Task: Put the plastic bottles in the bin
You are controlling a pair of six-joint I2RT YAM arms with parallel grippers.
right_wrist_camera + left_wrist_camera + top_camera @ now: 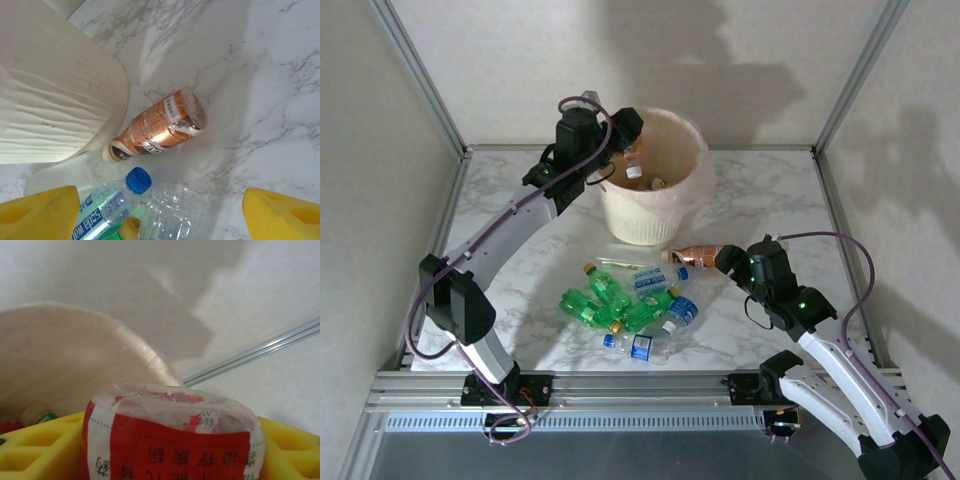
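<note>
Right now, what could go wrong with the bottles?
The left pincer holds the red-label bottle near the bin's rim, so a drop might clip the rim and bounce out. The copper bottle lies on its side close by the bin; it may roll away from the open right pincer.

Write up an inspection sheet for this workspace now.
Surface: white marbled table.
Job's things: bin upright, bottles inside; pile of bottles in front of it; copper-brown bottle lying beside its base.
Clutter: nothing seen.
Grippers: left gripper over the bin, red-label bottle between its fingers; right gripper open above the copper-brown bottle.
Cables: purple cables looped off both arms, apart from the bottles.
Surroundings: aluminium frame, plain walls.
</note>
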